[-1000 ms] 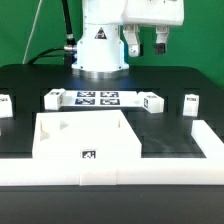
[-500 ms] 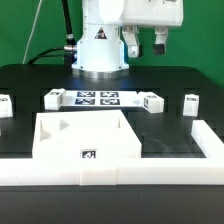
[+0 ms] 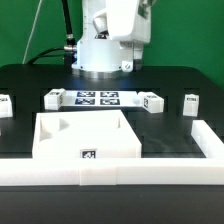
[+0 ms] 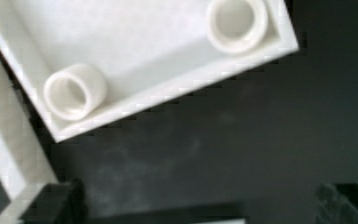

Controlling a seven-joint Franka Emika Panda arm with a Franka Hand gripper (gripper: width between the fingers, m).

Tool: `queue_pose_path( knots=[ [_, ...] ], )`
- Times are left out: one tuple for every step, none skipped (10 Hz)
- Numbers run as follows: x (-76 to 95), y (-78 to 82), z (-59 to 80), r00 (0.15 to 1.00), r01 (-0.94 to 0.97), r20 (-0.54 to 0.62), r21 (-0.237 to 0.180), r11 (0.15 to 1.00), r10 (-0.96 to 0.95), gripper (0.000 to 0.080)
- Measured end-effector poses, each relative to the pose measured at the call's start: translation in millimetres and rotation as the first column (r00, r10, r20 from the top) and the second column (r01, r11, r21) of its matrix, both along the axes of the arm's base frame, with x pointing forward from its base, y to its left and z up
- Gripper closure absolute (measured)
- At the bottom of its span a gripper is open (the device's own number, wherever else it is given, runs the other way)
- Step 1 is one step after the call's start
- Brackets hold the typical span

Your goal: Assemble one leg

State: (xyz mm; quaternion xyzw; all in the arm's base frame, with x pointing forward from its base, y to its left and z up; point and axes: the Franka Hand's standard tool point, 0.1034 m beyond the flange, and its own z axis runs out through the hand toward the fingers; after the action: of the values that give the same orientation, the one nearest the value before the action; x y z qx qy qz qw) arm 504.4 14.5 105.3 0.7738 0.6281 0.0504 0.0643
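gripper (image 4: pixel 202 206) fingertips (image 4: pixel 48 205) cropped, seemingly apart | tabletop (image 4: pixel 149 60) partly cut off

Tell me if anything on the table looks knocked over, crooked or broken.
Nothing stands out. The tabletop lies flat with its sockets up, the marker board lies straight behind it, and the leg at the exterior view's right lies on its side, apart from both. No damage shows.

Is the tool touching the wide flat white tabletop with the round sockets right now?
Apart. The wrist view shows bare black table between the open tool and the edge of the wide flat white tabletop.
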Motion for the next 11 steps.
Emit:
queue_pose_path(
  knots=[
    [2.2,-15.0,-3.8,1.000,0.023,-0.012,-0.001,1.000,-0.023,0.0150],
    [1.8,-11.8,-2.7,1.000,0.029,-0.010,0.000,1.000,-0.029,0.0150],
    [1.3,-10.7,-3.4,1.000,0.027,-0.011,0.001,1.000,-0.027,0.0150],
    [1.2,-11.6,-3.6,1.000,0.029,-0.012,0.001,1.000,-0.029,0.0150],
    [1.1,-11.8,-3.7,1.000,0.027,-0.012,0.000,1.000,-0.027,0.0150],
    [0.4,-14.2,-4.4,0.998,-0.065,-0.020,-0.015,0.998,0.065,0.0150],
    [-2.1,-22.4,-9.7,0.986,-0.166,-0.026,-0.034,0.985,0.165,0.0150],
    [-6.4,-33.3,-18.5,0.974,-0.227,-0.040,-0.042,0.973,0.225,0.0150],
    [-8.8,-38.6,-24.7,0.965,-0.259,-0.053,-0.044,0.965,0.257,0.0150],
    [-8.6,-40.3,-30.2,0.954,-0.295,-0.065,-0.048,0.954,0.291,0.0150],
    [-9.8,-43.0,-39.9,0.951,-0.304,-0.081,-0.047,0.951,0.300,0.0150]
  ],
)
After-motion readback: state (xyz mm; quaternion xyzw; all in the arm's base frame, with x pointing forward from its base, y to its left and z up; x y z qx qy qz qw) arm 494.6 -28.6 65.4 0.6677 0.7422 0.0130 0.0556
